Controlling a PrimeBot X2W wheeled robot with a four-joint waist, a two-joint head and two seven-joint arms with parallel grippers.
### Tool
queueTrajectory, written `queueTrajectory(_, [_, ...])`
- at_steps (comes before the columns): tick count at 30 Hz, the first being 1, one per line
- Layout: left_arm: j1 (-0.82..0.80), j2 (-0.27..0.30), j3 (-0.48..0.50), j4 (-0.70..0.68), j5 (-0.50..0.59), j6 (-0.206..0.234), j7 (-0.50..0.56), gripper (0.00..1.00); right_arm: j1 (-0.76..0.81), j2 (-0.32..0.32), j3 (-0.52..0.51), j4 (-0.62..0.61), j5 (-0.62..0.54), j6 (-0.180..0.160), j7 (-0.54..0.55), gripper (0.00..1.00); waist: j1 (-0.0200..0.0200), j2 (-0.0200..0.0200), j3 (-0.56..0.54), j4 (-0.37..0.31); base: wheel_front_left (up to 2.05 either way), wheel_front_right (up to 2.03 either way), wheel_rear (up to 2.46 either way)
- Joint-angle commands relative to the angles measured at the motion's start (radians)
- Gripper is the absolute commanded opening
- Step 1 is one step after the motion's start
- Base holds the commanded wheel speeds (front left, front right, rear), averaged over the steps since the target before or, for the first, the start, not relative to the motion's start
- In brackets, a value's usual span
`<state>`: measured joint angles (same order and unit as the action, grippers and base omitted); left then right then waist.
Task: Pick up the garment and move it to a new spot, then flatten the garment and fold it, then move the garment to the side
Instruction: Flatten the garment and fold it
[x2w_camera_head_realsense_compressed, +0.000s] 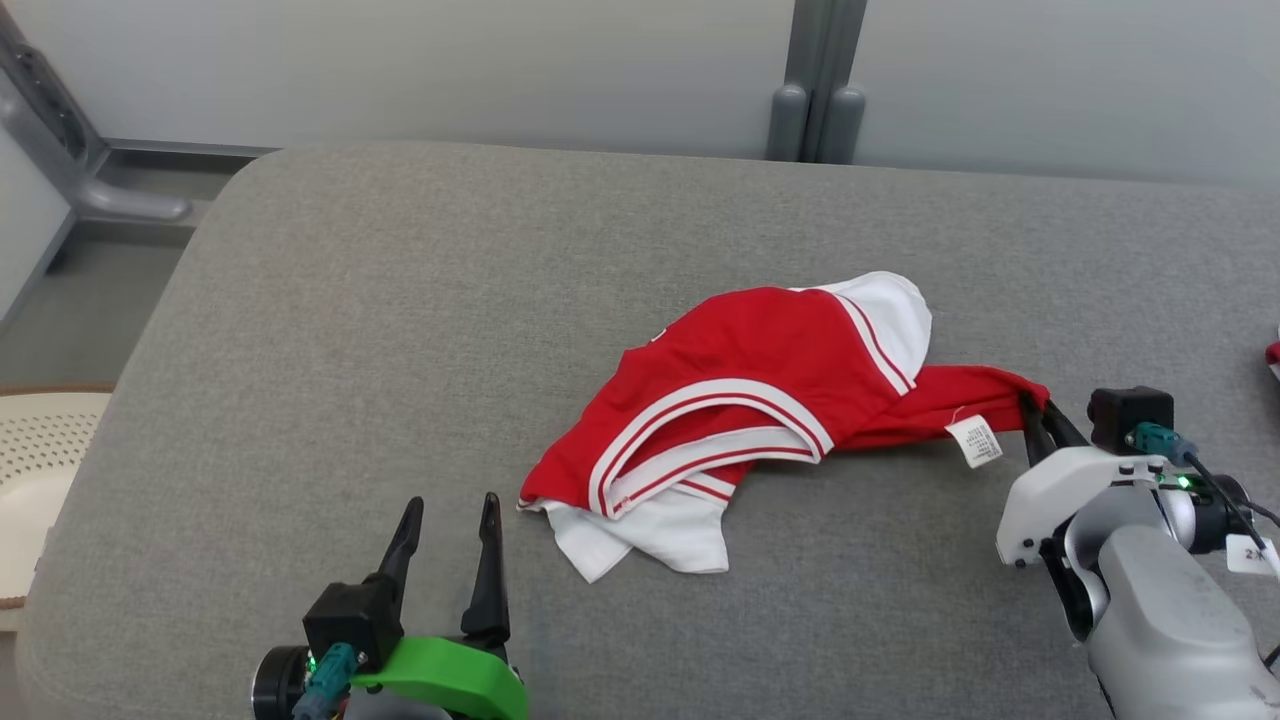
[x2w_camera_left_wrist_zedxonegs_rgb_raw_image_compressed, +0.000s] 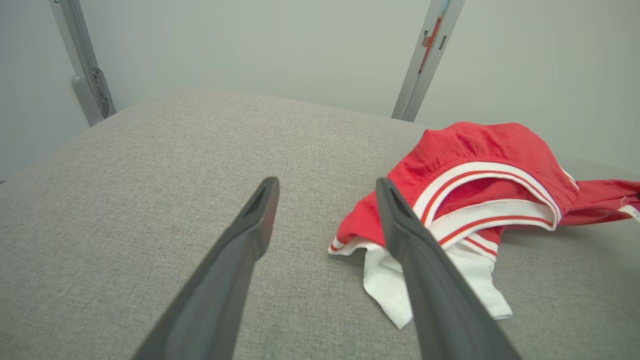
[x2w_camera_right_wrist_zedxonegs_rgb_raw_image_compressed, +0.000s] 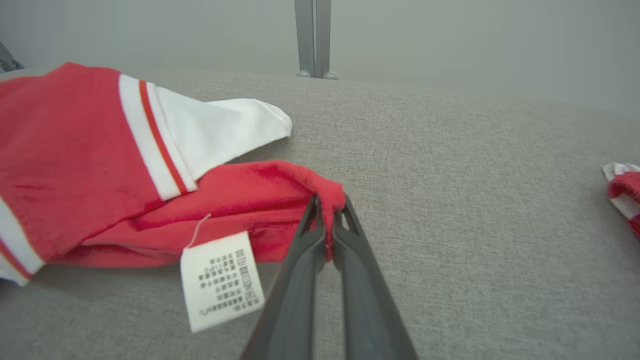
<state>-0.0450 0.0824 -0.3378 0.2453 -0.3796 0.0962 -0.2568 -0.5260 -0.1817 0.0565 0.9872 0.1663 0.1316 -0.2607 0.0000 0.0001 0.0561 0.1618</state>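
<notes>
Garment (x2w_camera_head_realsense_compressed: 740, 390) stretches left to right on the cushion (x2w_camera_head_realsense_compressed: 400, 300), right gripper (x2w_camera_head_realsense_compressed: 1029, 405) pinching its right end, left gripper (x2w_camera_head_realsense_compressed: 451, 505) spread

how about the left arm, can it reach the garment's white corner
Probably yes: the left fingers are open, with bare cushion between them and the white corner.

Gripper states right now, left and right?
Left gripper: open, holding nothing.
Right gripper: shut on a red edge of the garment, near the care label.
</notes>
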Motion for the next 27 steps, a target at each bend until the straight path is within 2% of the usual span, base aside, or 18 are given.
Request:
queueTrajectory(1, [0.012,0.003,-0.001,0.002,-0.006,0.0,-0.003,1.0,0.042,-0.006,-0.018,-0.037,-0.015,-0.002,-0.005,0.0,0.0,-0.0001,-0.006,-0.028,0.0,0.0,0.0])
queueTrajectory(3, [0.013,0.002,-0.004,0.002,-0.007,0.003,-0.003,1.0,0.107,0.009,-0.061,-0.107,-0.033,-0.002,-0.005,0.02,0.0,-0.0001,-0.004,-0.043,0.0,0.0,0.0])
queueTrajectory(5, [0.012,0.002,-0.006,0.004,-0.008,0.002,-0.003,1.0,0.158,0.03,-0.096,-0.148,-0.048,-0.002,-0.005,0.54,0.0,-0.0001,-0.003,-0.051,0.0,0.0,0.0])
queueTrajectory(6, [0.01,0.001,-0.007,0.005,-0.009,0.002,-0.003,1.0,0.183,0.042,-0.115,-0.176,-0.062,-0.002,-0.005,1.0,0.0,-0.0001,-0.002,-0.055,0.0,0.0,0.0])
queueTrajectory(12, [-0.005,-0.002,-0.014,0.016,-0.016,0.003,-0.004,1.0,0.288,0.099,-0.181,-0.281,-0.114,-0.002,-0.005,1.0,0.0,-0.0001,-0.002,-0.072,0.0,0.0,0.0])
queueTrajectory(17, [-0.022,-0.007,-0.02,0.03,-0.02,0.0,-0.006,1.0,0.33,0.121,-0.214,-0.366,-0.12,-0.002,-0.005,1.0,0.0,-0.0001,-0.018,-0.085,0.0,0.0,0.0])
queueTrajectory(27, [-0.019,-0.017,-0.036,0.037,-0.022,-0.007,-0.008,1.0,0.412,0.13,-0.186,-0.561,-0.113,-0.002,-0.005,1.0,0.0,-0.0001,-0.084,-0.097,0.0,0.0,0.0])
